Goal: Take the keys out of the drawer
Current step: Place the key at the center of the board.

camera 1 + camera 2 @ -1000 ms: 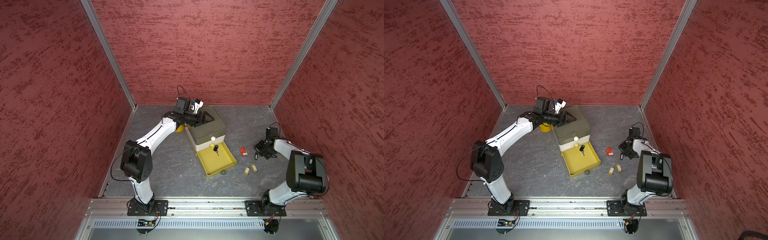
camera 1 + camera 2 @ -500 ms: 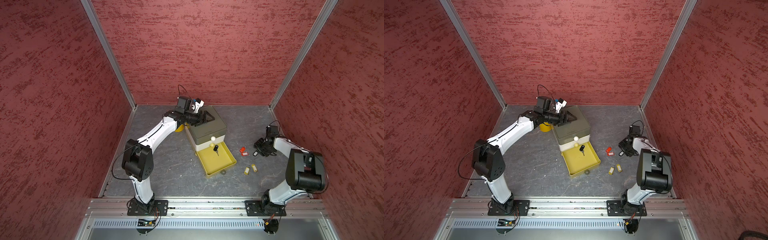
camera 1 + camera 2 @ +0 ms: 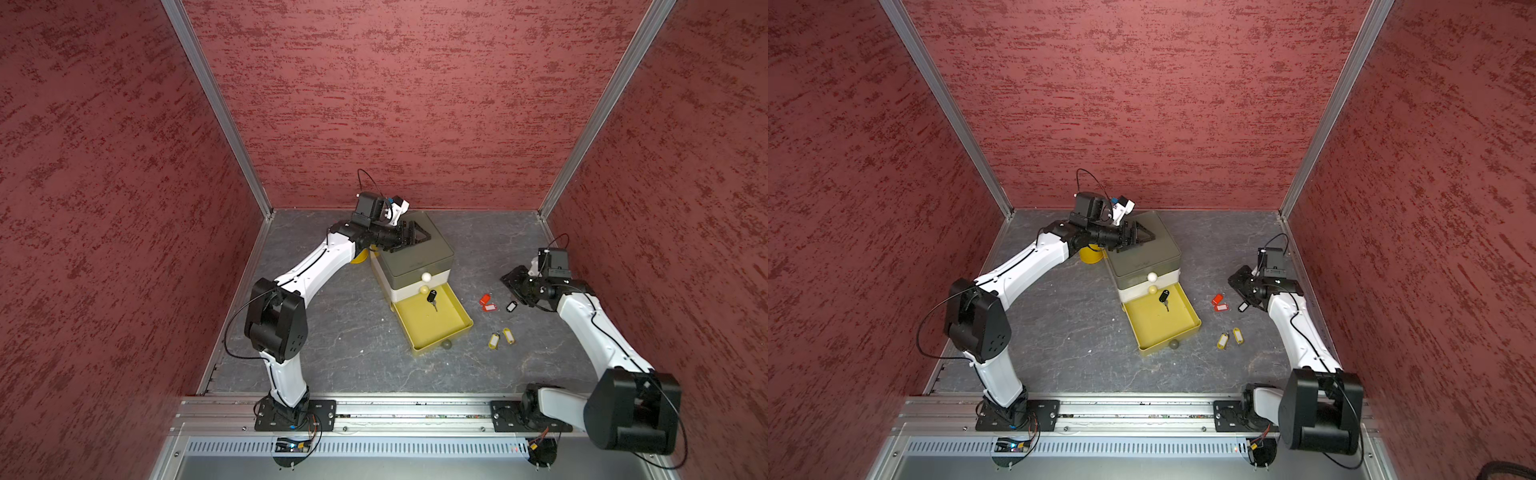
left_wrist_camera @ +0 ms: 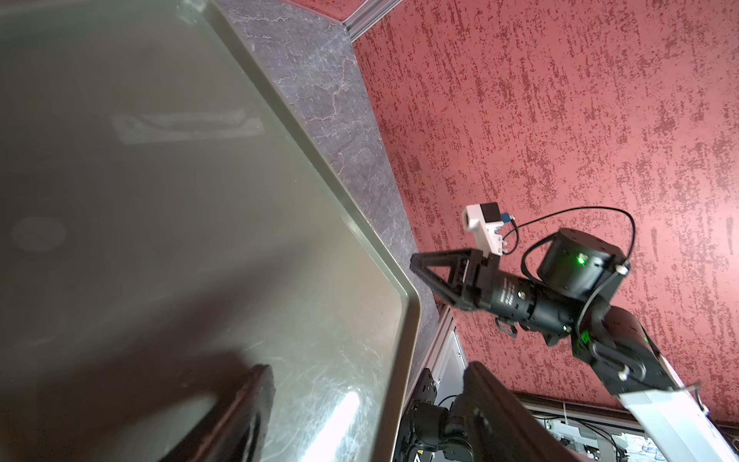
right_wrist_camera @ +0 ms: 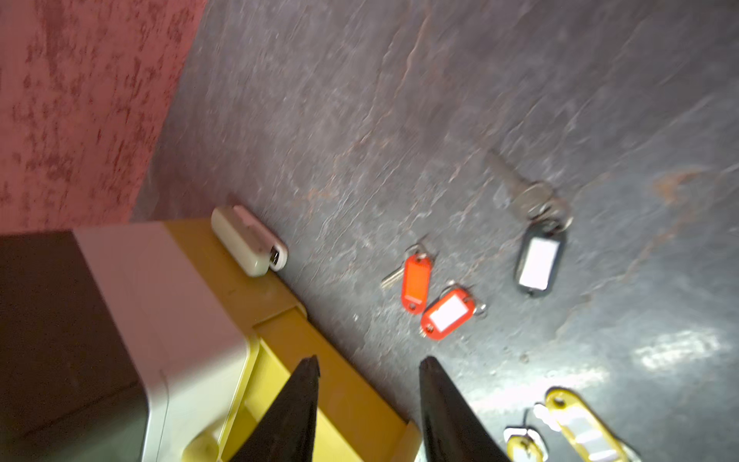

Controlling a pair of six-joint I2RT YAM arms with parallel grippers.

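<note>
Here, a small plastic drawer cabinet with an olive-green top (image 3: pixel 415 259) is seen on the grey stone-patterned floor (image 3: pixel 340 332), and its yellow bottom drawer (image 3: pixel 434 330) is drawn out toward 5 o'clock in both top views. One black-headed metal key (image 3: pixel 432 297) is left inside that drawer, at its 12 o'clock end, just beside the cabinet front. The other keys are laid on the floor at 3 o'clock of the drawer, apart from it. Two red-tagged keys (image 3: pixel 490 308) are set close together, a black-tagged key with a white label (image 3: pixel 511 306) lies at 3 o'clock of them, and two yellow-tagged keys (image 3: pixel 493 340) lie at 5 o'clock of the red pair. The right gripper (image 5: pixel 368 366) is held at 12 o'clock of the black-tagged key; its jaws are parted moderately and nothing is held between them. The left gripper (image 4: pixel 366 368) is placed low over the 11 o'clock part of the cabinet's top. Its jaws are spread wide, one finger (image 4: pixel 248 404) over the top and the other shown past its edge in the left wrist view, with nothing clamped. A yellow round container (image 3: pixel 360 257) is partly hidden by the left arm at 9 o'clock of the cabinet.
</note>
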